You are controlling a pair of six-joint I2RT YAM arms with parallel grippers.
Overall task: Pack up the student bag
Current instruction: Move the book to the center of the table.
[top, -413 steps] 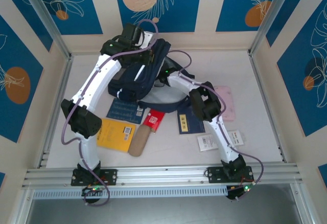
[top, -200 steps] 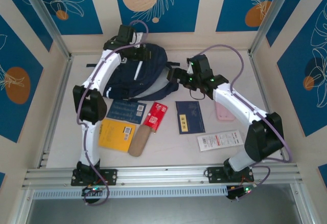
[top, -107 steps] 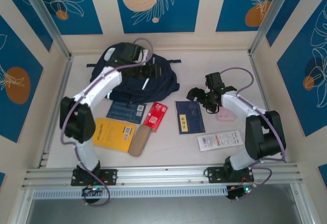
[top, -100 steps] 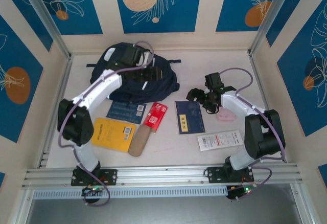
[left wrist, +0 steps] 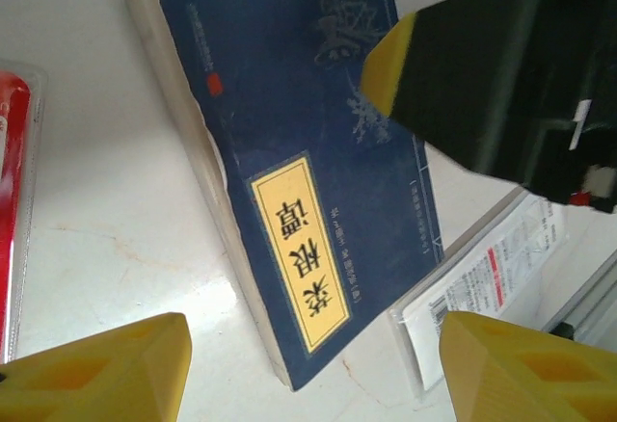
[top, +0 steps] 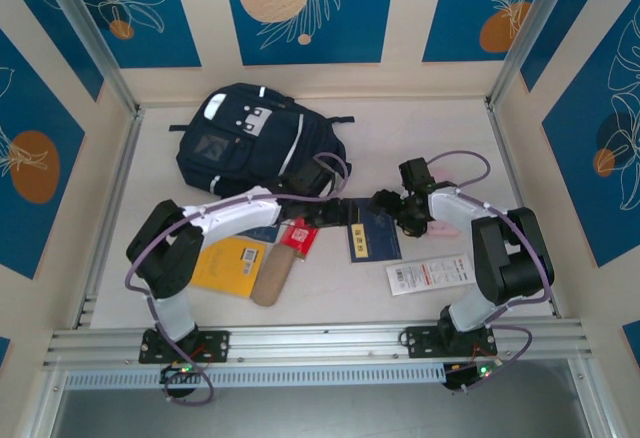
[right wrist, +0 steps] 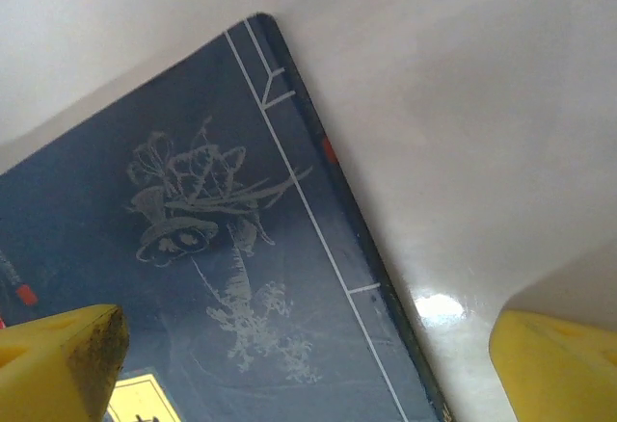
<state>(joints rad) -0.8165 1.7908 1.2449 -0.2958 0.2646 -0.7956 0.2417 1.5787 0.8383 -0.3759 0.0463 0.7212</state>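
Off bag (top: 258, 138) now: left end effector (top: 340, 212)

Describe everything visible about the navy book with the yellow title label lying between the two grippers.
The navy book is a closed softcover lying flat, cover up, on the white table. Its cover carries a yellow label with dark characters, a pale flower drawing and thin white lines along the spine; the page edges look cream. The left gripper and right gripper hang close over it, jaws open; contact cannot be told.
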